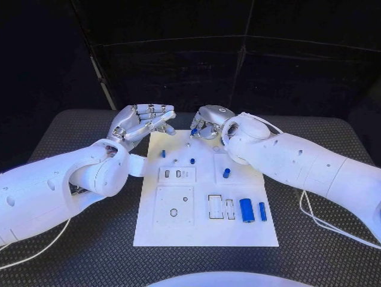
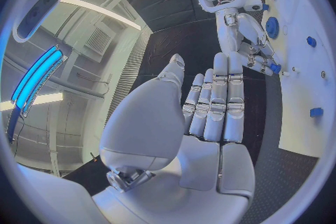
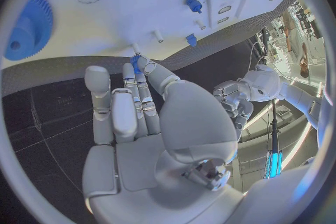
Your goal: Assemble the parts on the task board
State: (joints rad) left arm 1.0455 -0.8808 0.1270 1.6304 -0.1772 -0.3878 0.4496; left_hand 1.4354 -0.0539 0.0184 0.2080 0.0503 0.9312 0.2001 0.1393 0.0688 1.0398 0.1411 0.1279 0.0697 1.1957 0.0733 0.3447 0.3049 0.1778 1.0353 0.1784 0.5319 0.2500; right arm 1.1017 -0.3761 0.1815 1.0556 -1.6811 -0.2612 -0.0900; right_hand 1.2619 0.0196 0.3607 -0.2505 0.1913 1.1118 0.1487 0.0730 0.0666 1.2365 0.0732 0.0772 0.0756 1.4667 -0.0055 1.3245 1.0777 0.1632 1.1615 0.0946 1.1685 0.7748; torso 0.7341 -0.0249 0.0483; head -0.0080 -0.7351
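Occlusions, far end of board

Right hand (image 1: 209,122) covers the task board's (image 1: 206,236) far edge; the small blue part (image 3: 136,59) at its fingertips is too small to identify.

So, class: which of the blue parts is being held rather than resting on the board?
The small blue part pinched in the right hand's fingers; the others sit on the task board.

My right hand (image 1: 209,122) pinches a part (image 1: 194,131) above the task board's (image 1: 206,236) far edge; my left hand (image 1: 143,124) hovers just beside it.
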